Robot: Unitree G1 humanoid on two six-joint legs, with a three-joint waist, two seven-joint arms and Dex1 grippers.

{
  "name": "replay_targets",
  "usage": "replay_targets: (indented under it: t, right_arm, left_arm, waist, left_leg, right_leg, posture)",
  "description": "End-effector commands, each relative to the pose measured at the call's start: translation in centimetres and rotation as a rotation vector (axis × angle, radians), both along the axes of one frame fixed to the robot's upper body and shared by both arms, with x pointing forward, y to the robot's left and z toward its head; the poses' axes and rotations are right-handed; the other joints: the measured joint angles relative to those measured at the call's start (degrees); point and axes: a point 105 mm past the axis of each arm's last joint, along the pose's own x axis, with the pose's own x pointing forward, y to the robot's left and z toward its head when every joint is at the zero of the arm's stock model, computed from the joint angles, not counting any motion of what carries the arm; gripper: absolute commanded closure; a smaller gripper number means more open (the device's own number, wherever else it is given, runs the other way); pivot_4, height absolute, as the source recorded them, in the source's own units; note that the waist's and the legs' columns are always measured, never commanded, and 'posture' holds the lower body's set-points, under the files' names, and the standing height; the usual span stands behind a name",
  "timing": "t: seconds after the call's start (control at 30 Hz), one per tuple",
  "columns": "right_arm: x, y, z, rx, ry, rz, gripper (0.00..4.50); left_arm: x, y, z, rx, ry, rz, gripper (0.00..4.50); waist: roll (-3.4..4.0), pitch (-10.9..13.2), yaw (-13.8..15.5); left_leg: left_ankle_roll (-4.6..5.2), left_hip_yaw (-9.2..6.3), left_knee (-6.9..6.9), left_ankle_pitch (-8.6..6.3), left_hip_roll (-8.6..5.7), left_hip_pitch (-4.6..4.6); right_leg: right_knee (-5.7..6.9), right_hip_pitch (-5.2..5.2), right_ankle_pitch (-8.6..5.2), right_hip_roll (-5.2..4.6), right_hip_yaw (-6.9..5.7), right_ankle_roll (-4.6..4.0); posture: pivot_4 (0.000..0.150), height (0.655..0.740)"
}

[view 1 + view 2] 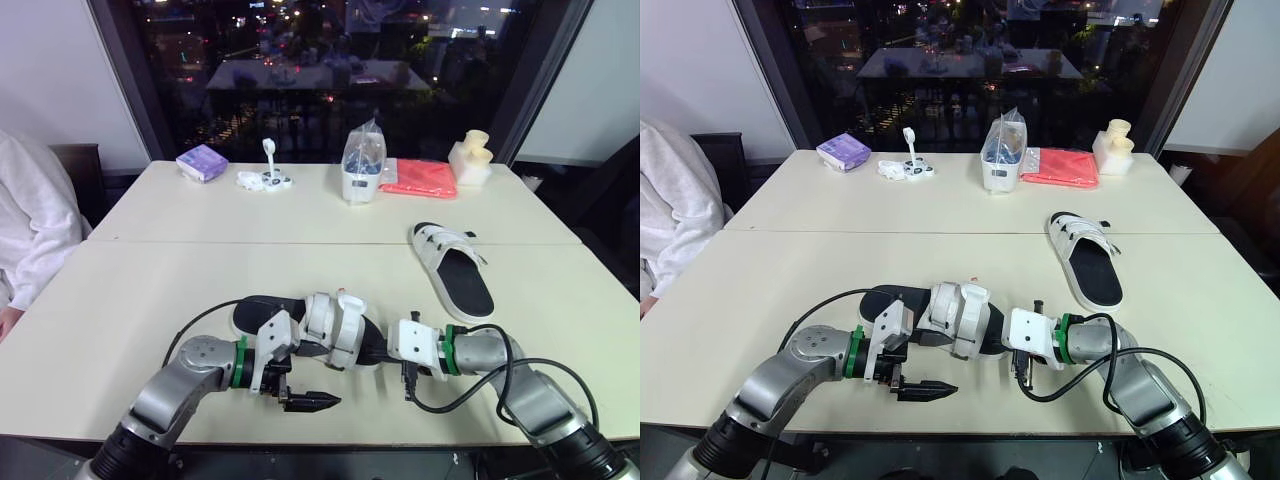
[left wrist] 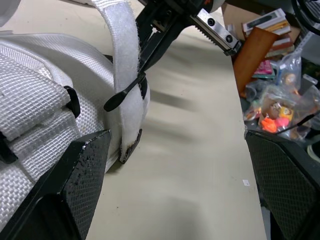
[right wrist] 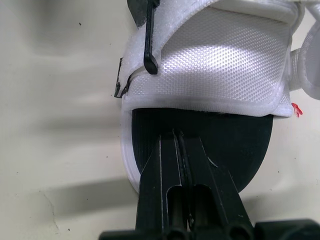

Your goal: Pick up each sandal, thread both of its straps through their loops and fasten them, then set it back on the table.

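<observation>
Where the right gripper (image 3: 178, 137) comes in from the robot's right, its two black fingers are pressed flat together with only a thin seam between them; they lie low over the black footbed at the strap end of the near sandal (image 1: 325, 330); cannot tell whether they pinch any of it; tips stop just short of the broad mesh strap (image 3: 215, 65). Left gripper (image 1: 316, 402) sits on the robot's side of the same sandal, near its sole; its fingers (image 2: 75, 190) are spread wide with bare table between them, holding nothing; one finger is close against the sandal's white webbing. Beside that finger a narrow strap (image 2: 125, 60) arches upright; from the head views one strap end pokes up free above the sandal. The near sandal lies lengthwise across the front of the table (image 1: 150, 290), between the two grippers, sole down, white straps bunched over the black footbed. The second sandal (image 1: 455, 268) lies flat farther back on the robot's right, well apart from the first, straps toward the far end. Along the far edge: a purple packet (image 1: 202, 162), small white pieces (image 1: 265, 178), a white container with a clear bag (image 1: 360, 170), a red folded cloth (image 1: 420, 178), a cream block (image 1: 470, 158). A person's white sleeve (image 1: 30, 230) shows at the table's left side.
</observation>
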Motion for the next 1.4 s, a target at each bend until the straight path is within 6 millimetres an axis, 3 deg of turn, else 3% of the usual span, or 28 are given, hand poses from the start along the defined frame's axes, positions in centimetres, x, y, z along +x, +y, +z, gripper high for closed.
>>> replay_targets:
  t: [0.03,0.2,0.3,0.53,0.8,0.97,1.07,1.4]
  right_arm:
    - [-0.7,0.3,-2.2,-0.037,0.086,0.013,4.5]
    - [-0.7,0.3,-2.2,-0.035,0.086,0.012,4.5]
    - [-0.8,0.2,-2.3,-0.037,0.087,0.009,4.5]
    - [-1.0,0.1,-2.3,-0.033,0.088,0.0,4.5]
    - [-1.1,0.0,-2.4,-0.035,0.089,-0.007,4.5]
    - [-1.2,-0.1,-2.4,-0.042,0.093,0.0,4.5]
    - [-1.1,-0.1,-2.3,-0.042,0.091,0.001,4.5]
    - [-0.2,-0.6,-1.4,-0.044,0.052,-0.006,4.5]
  left_arm:
    - [0.1,-0.3,0.1,-0.019,0.012,-0.003,0.03]
    - [-0.1,-0.7,0.0,-0.022,0.057,-0.043,0.03]
    - [-0.1,-1.0,0.0,-0.022,0.07,-0.058,0.84]
    - [0.0,-1.6,-0.2,-0.021,0.093,-0.091,4.37]
    - [-0.4,-1.2,-0.2,0.002,0.116,-0.122,4.45]
    - [-3.9,1.2,1.3,0.069,0.12,-0.418,4.45]
    - [-4.5,2.0,2.7,0.087,0.109,-0.514,4.45]
    - [-2.0,0.1,7.3,0.07,-0.112,-0.599,4.45]
  waist:
    - [0.0,0.0,0.0]
    - [-0.01,0.0,0.1]
    - [0.01,0.0,0.0]
    - [0.01,0.0,-0.1]
    - [0.01,0.0,-0.1]
    - [0.02,0.0,-0.2]
    - [0.02,0.0,-0.1]
    - [-0.02,0.0,0.0]
  left_leg:
    - [0.0,0.0,0.0,0.0,0.0,0.01]
    - [0.0,0.0,-0.01,0.0,0.0,0.1]
    - [0.0,0.0,-0.02,0.0,0.0,0.14]
    - [-0.03,0.01,-0.17,0.02,0.0,0.11]
    - [-0.03,0.01,-0.17,0.02,0.0,0.11]
    - [-0.08,0.01,-0.22,0.04,0.0,0.04]
    - [-0.12,0.01,-0.25,0.06,0.0,0.03]
    - [-0.11,0.02,-0.25,0.1,-0.01,-0.28]
  right_leg:
    - [0.0,0.0,0.0,0.0,0.0,0.0]
    - [-0.02,0.1,0.0,-0.01,0.0,-0.01]
    - [-0.02,0.13,0.0,-0.01,0.0,-0.01]
    - [-0.03,0.03,-0.02,-0.01,0.0,-0.05]
    - [-0.03,0.03,-0.03,-0.01,-0.01,-0.06]
    - [-0.03,-0.08,-0.07,-0.01,-0.01,-0.14]
    - [-0.04,-0.09,-0.09,-0.01,-0.01,-0.17]
    - [0.0,-0.41,-0.08,0.05,-0.06,-0.15]
  posture:
    - [0.15,0.74]
    - [0.15,0.74]
    - [0.15,0.74]
    - [0.15,0.74]
    - [0.15,0.74]
    - [0.15,0.74]
    - [0.15,0.74]
    - [0.15,0.74]
